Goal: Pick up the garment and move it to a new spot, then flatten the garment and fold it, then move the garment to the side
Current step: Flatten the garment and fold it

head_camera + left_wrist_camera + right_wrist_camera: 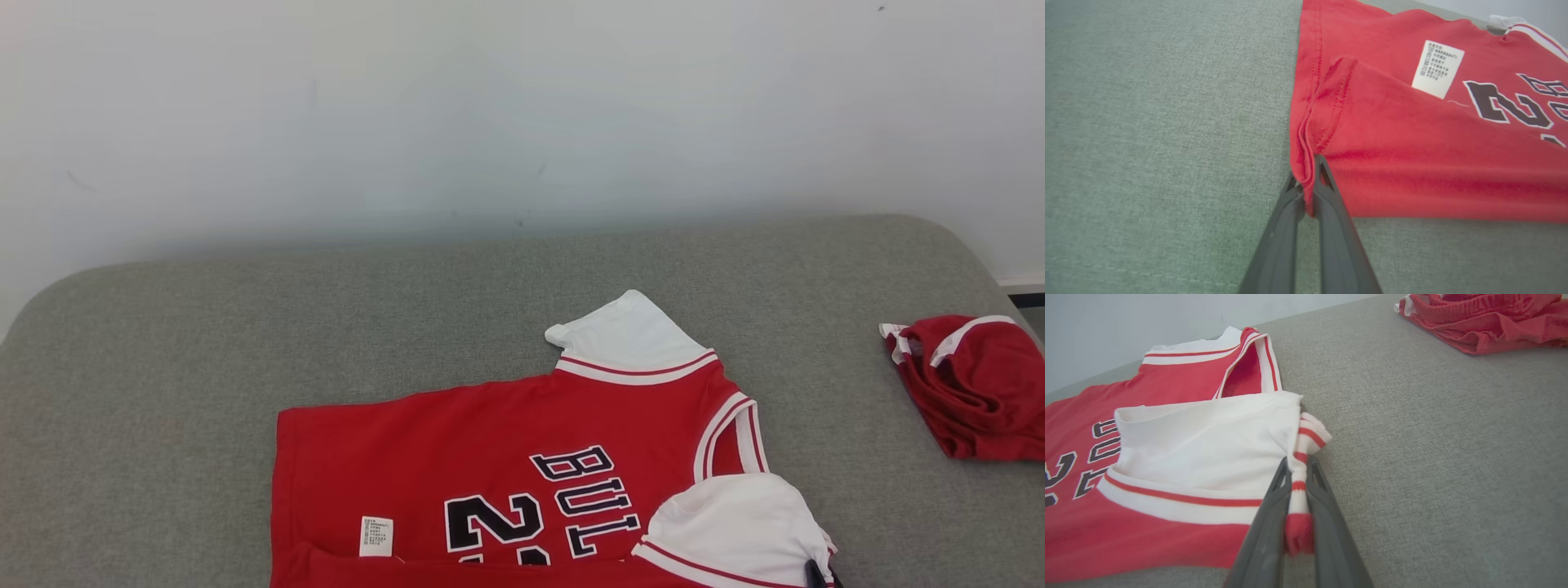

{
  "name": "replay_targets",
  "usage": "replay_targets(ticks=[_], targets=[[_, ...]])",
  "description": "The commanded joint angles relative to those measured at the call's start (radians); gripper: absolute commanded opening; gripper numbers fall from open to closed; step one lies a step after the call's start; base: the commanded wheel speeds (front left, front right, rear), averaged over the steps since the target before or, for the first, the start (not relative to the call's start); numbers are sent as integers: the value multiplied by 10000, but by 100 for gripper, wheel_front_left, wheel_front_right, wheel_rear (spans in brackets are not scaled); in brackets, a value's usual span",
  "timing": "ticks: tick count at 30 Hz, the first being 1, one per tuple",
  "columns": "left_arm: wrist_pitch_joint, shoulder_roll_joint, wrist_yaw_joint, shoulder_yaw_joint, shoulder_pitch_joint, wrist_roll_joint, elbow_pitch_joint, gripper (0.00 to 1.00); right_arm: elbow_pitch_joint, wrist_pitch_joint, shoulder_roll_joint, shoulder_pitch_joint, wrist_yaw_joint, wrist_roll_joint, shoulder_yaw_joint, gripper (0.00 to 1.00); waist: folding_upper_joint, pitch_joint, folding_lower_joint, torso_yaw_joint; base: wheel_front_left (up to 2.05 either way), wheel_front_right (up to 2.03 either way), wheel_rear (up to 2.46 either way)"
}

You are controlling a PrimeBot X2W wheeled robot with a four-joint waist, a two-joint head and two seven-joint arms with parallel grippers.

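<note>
The garment [506, 441], a red basketball-style jersey with white sleeves, lies spread on a grey fabric cushion [163, 367], on the cushion's near middle part, its front facing up. Dark lettering [584, 498] outlined in white, reading "BUL" beside a large "2", runs sideways across the chest. One white sleeve [624, 331] points toward the cushion's far edge. The other white sleeve [735, 523] is turned over onto the chest, nearer the cushion's front edge. A small white care label [376, 536] shows on the red cloth toward the cushion's left side, and a strip of the garment's near edge is folded up over the body so that it just covers the label's lower edge. In the left wrist view the left gripper [1306, 171] is closed tight on the doubled, stitched hem at the corner of the garment [1412, 163], where the fold meets the cushion. In the right wrist view the right gripper [1297, 459] is pinched onto the red-and-white striped ribbed trim of the turned-over sleeve [1208, 441], with the trim bunched between its two dark fingers. The tip of that gripper [819, 576] also peeks in at the bottom of the head view. A crumpled pile of red clothing [976, 384] with white trim sits at the cushion's right edge, well apart from the garment. A pale wall [490, 106] rises behind the cushion's far edge.
</note>
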Motion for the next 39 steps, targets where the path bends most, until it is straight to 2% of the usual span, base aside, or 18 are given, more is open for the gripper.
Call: replay_targets(ticks=[1,3,4,5,6,7,16,24,34,39], targets=[[-29,79,82,71,96,-41,32,0,17,4,-6,71,-29,-66,-88,0,1,51,2,15,0,0,0],[-29,76,57,34,82,-45,70,0,49,4,24,33,-29,-95,-105,0,1,82,2,40,0,0,0],[-29,76,47,20,39,-34,74,23,53,4,41,5,-29,-111,-112,6,1,104,2,59,0,0,0],[-29,76,37,14,-6,-6,78,65,52,4,53,-25,-29,-120,-120,36,1,121,2,76,0,0,0],[-29,76,26,16,-36,-13,117,100,22,4,61,-59,-29,-135,-125,83,1,135,2,89,0,0,0],[-29,75,25,18,-76,-34,147,100,-18,4,71,-107,-29,-167,-115,100,1,155,2,99,0,0,0],[-29,52,-55,122,-559,-19,-64,100,-625,5,109,-640,-28,-422,-491,100,1,450,2,217,0,0,0],[-29,53,-259,122,-1638,343,15,100,-783,5,47,-1574,-28,-481,-268,100,1,1050,2,317,0,0,0],[-29,400,-357,-12,-3900,476,916,100,-444,5,-538,-3583,-28,-279,609,100,1,2202,2,351,0,0,0],[319,831,-362,-717,-5653,274,2261,100,395,5,-1081,-5280,-28,-48,1502,100,1,2691,2,334,0,0,0]])
